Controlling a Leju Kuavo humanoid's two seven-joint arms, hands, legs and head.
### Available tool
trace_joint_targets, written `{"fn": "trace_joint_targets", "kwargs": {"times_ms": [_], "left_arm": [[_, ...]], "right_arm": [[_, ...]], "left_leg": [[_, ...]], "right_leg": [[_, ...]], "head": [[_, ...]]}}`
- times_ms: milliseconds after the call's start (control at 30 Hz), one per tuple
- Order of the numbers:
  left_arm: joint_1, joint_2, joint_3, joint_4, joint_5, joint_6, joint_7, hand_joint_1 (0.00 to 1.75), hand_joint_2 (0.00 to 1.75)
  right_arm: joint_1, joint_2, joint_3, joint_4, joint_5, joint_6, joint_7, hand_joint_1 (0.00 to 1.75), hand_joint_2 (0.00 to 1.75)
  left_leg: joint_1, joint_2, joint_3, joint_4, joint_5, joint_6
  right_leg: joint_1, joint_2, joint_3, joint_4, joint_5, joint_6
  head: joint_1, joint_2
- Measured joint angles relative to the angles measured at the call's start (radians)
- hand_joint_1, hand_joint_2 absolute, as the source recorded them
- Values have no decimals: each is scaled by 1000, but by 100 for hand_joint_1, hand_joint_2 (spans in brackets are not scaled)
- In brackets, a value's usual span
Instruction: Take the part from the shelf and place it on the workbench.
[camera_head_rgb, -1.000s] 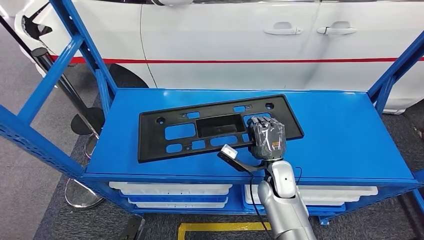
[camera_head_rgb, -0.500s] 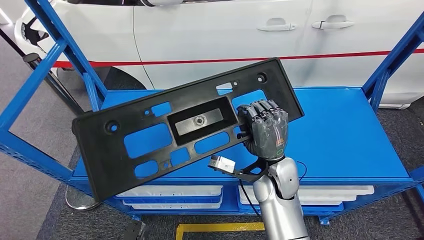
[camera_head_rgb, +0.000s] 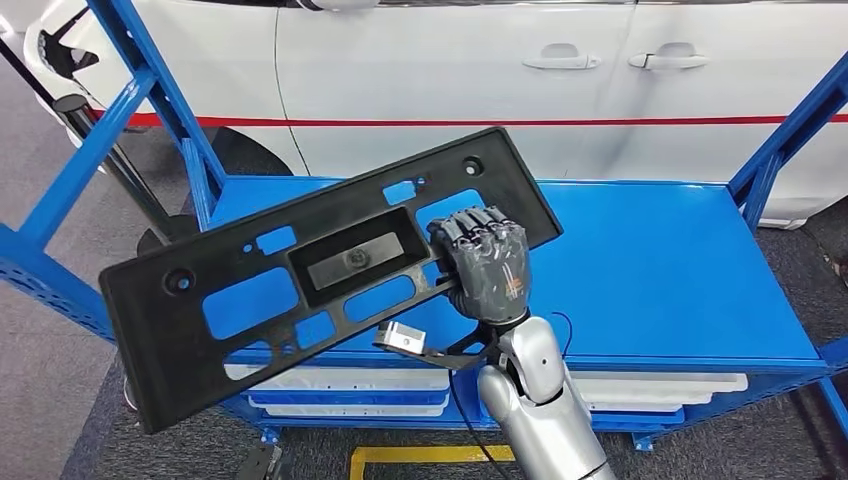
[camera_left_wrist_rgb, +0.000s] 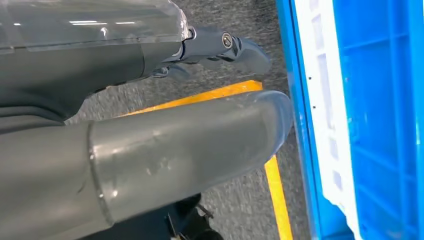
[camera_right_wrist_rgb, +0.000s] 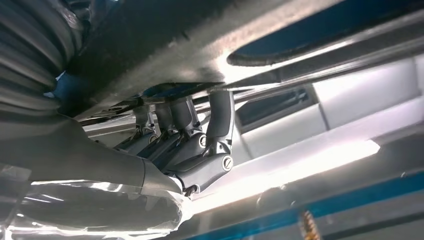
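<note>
The part (camera_head_rgb: 345, 262) is a long black plastic plate with several cut-outs and a sunken middle. My right hand (camera_head_rgb: 485, 270) grips it near its right end and holds it in the air, tilted, with its left end lower and out past the shelf's front edge. Below it lies the bare blue shelf top (camera_head_rgb: 650, 270). In the right wrist view the fingers (camera_right_wrist_rgb: 200, 145) curl over the plate's top face. My left hand (camera_left_wrist_rgb: 100, 75) hangs low beside the shelf, holding nothing, its thumb (camera_left_wrist_rgb: 190, 150) and a finger (camera_left_wrist_rgb: 225, 42) stretched out.
A white car (camera_head_rgb: 450, 80) with a red stripe stands right behind the shelf. Blue slanted uprights (camera_head_rgb: 150, 90) frame both shelf ends. White trays (camera_head_rgb: 340, 385) sit on the lower level. A yellow line (camera_head_rgb: 420, 455) marks the grey floor in front.
The plate lay flat on the shelf top a second ago. My right hand has lifted it, tilted it and carried it left and nearer to me.
</note>
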Motion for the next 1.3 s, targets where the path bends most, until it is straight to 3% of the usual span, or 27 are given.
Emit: {"fn": "trace_joint_targets", "kwargs": {"times_ms": [33,67,100,133,200,233,367,433,500,533,567,600,700,767,900,933,1000,1033,1067,1100,1133,1200,1233,1300], "left_arm": [[2,-1,0,0,5,-4,3,0,0],[4,-2,1,0,8,-5,7,0,0],[7,-4,1,0,12,-5,10,0,0],[9,-7,3,0,17,-4,15,0,0],[9,-12,8,0,27,2,27,0,0],[8,-14,12,0,31,6,33,0,0],[5,-19,21,0,38,16,53,0,0],[4,-21,22,0,38,21,64,0,0],[3,-23,22,0,39,22,69,0,0],[4,-23,22,0,39,22,70,0,0],[4,-23,22,0,40,22,70,0,0],[4,-24,22,0,40,22,70,0,0],[2,-24,22,0,41,20,66,0,0],[0,-24,22,0,42,19,63,0,0],[1,-25,23,0,47,21,64,0,0],[0,-26,23,0,47,21,64,0,0],[-1,-26,23,0,47,22,65,0,0],[-1,-26,23,0,47,22,67,0,0],[0,-26,23,0,47,22,72,0,0],[0,-26,23,0,47,22,80,0,0],[0,-27,23,0,47,22,89,0,0],[0,-27,23,0,47,19,107,0,0],[0,-27,23,0,48,17,114,0,0],[-1,-27,23,0,53,12,126,0,0]], "right_arm": [[0,-11,16,9,5,0,11,175,175],[-1,-19,28,17,10,0,19,175,175],[-2,-26,36,23,15,0,26,175,175],[-4,-32,44,29,21,0,32,175,175],[-13,-42,60,38,30,0,41,175,175],[-18,-46,70,42,33,0,45,175,175],[-29,-60,107,53,34,0,64,175,175],[-37,-64,131,55,31,0,75,175,175],[-40,-69,154,56,26,0,81,175,175],[-41,-71,163,57,24,0,83,175,175],[-41,-73,171,58,22,0,84,175,175],[-41,-74,178,59,19,0,85,175,175],[-46,-75,187,58,9,0,83,175,175],[-48,-75,188,56,-2,0,75,175,175],[-52,-75,188,51,-24,-1,57,175,175],[-53,-75,188,49,-26,-1,56,175,175],[-54,-76,188,48,-28,-1,54,175,175],[-53,-77,188,48,-29,-1,54,175,175],[-52,-78,188,48,-32,-1,52,175,175],[-51,-79,188,48,-39,-1,49,175,175],[-52,-79,188,47,-49,-1,45,175,175],[-55,-79,190,46,-77,-1,38,175,175],[-57,-79,191,44,-91,-1,36,175,175],[-59,-79,198,41,-117,-1,37,175,175]], "left_leg": [[0,0,-1,1,0,0],[0,-1,-1,3,-1,-1],[0,-2,-1,6,-3,-3],[1,-3,-1,11,-6,-5],[-1,-4,-6,24,-15,-15],[-3,-4,-8,29,-18,-20],[0,-3,-16,40,-27,-39],[3,-3,-45,106,-70,-49],[6,-2,-102,230,-129,-57],[7,-2,-126,280,-144,-59],[7,-2,-136,299,-141,-60],[7,-2,-128,280,-119,-59],[4,-2,-40,90,-28,-47],[-1,-3,-12,30,-17,-38],[2,-4,-4,9,-6,-16],[5,-3,-1,3,-2,-11],[4,-1,0,2,-1,-6],[3,-1,-1,2,-2,-5],[3,-1,-1,4,-2,-5],[3,-2,-1,6,-3,-5],[3,-3,-1,9,-4,-6],[1,-5,-4,20,-9,-12],[-1,-5,-7,26,-11,-16],[-4,-5,-13,33,-11,-25]], "right_leg": [[-2,0,-20,42,-11,3],[-4,-1,-25,51,-3,5],[-6,-1,-11,23,22,6],[-8,-1,18,-37,58,6],[-8,-1,75,-152,100,1],[-6,0,89,-185,107,-3],[-4,1,91,-200,109,-25],[-7,-1,93,-206,112,-36],[-6,-2,93,-206,112,-41],[-5,-2,93,-206,112,-42],[-5,-2,93,-206,111,-42],[-4,-2,94,-205,111,-42],[-3,0,96,-203,108,-36],[-2,0,95,-204,109,-27],[-1,-1,90,-191,96,-6],[-1,-1,75,-157,74,-2],[-3,-1,18,-35,11,1],[-4,-1,-11,25,-10,2],[-4,-1,-28,58,-14,3],[-5,-1,-27,53,1,3],[-5,-2,-7,11,32,2],[-4,-2,57,-119,93,-4],[-3,-1,79,-166,109,-7],[0,1,88,-196,113,-14]], "head": [[0,0],[0,0],[0,0],[0,0],[0,0],[0,0],[0,0],[-1,0],[-1,0],[-1,0],[-1,0],[-1,0],[-1,0],[-1,0],[0,0],[0,0],[0,0],[0,0],[0,0],[0,0],[0,0],[0,0],[0,0],[0,0]]}}
